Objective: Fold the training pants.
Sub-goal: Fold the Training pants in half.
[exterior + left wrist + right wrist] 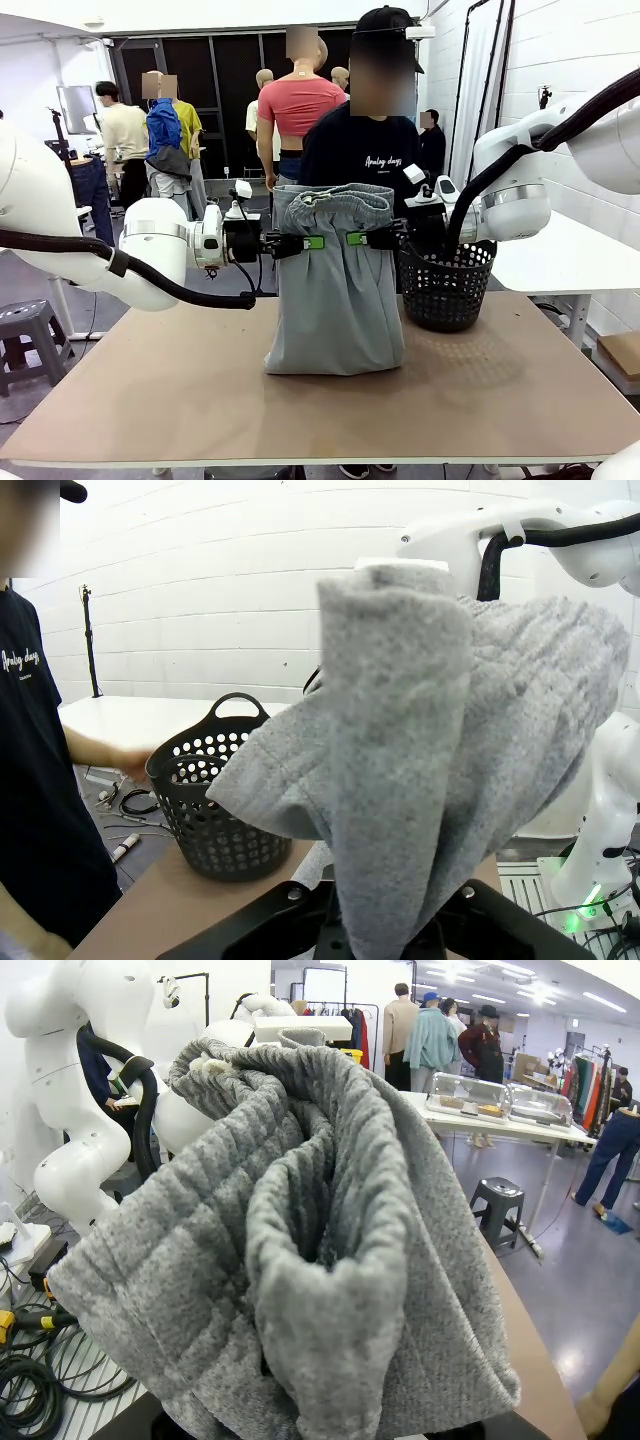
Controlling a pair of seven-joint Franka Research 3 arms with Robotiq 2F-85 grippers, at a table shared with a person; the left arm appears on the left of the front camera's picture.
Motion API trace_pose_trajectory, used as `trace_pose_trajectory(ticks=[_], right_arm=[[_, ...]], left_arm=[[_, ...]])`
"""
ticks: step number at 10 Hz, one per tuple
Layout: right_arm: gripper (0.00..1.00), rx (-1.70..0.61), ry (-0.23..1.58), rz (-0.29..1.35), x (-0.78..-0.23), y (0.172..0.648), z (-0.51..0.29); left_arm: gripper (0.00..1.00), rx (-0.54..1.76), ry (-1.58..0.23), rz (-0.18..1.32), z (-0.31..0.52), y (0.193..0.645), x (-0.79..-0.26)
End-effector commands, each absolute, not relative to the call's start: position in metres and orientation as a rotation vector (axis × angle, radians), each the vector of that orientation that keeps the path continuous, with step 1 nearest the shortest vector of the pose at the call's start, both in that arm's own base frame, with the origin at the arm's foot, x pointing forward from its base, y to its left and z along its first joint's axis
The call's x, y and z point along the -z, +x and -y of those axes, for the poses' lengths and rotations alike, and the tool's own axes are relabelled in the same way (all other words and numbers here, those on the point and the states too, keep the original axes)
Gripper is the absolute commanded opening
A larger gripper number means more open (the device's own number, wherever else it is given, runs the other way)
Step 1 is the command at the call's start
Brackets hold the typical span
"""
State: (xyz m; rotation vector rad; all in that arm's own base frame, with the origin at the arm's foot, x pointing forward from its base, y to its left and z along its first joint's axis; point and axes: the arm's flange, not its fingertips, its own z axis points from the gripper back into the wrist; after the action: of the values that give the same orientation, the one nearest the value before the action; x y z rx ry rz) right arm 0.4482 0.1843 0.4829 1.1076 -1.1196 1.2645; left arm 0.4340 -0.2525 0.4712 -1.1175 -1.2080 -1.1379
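The light grey training pants [335,290] hang upright over the table's middle, gathered waistband on top. Their lower end rests folded on the tabletop. My left gripper [312,242] is shut on the fabric just below the waistband from the left. My right gripper [357,239] is shut on it from the right, close beside the left one. In the left wrist view the pants [420,760] drape out of my left gripper [385,942]. Bunched grey fabric of the pants [300,1260] covers my fingers in the right wrist view.
A black mesh basket [447,285] stands on the brown table [150,400] to the right of the pants, also seen as the basket [215,800]. A person in a black shirt [365,150] stands at the far side. A grey stool [30,330] sits left of the table.
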Motion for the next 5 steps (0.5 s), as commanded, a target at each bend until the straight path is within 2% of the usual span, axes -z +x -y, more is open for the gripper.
trace_pose_trajectory(ticks=[1,5], right_arm=[[0.0,-1.241,1.13,1.137,-0.4832,0.4466,-0.1862],[0.0,-1.241,1.13,1.137,-0.4832,0.4466,-0.1862]], left_arm=[[0.0,1.145,-1.105,1.213,0.254,0.4321,-0.4757],[0.0,1.145,-1.105,1.213,0.254,0.4321,-0.4757]])
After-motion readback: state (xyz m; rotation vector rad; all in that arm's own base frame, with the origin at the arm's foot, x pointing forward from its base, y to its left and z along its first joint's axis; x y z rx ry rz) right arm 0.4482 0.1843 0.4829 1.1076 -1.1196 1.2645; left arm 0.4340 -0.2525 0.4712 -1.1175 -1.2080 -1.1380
